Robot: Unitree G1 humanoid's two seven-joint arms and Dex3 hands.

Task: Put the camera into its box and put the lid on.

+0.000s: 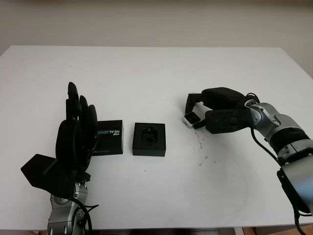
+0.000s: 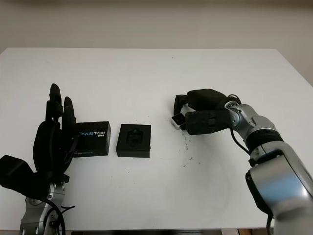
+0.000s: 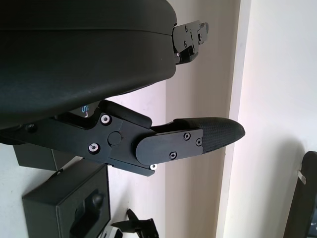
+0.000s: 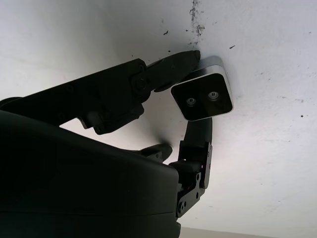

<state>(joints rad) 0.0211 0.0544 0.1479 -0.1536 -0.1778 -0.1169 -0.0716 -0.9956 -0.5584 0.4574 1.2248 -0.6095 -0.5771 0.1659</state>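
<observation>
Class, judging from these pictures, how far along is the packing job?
Nothing is packed yet. The right hand grips the small silver-edged camera at the table, right of the open black foam-lined box. The black printed lid lies beside it, by the raised, open left hand. Boxing and lidding remain.

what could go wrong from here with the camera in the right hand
1. The right hand pinches the small silver-edged camera only by its edges, between fingertips; it may slip or twist on the way.
2. The open black box has a snug shaped recess, so a tilted camera may jam.
3. The black printed lid lies right beside the box, next to the raised open left hand, which may knock it.
</observation>
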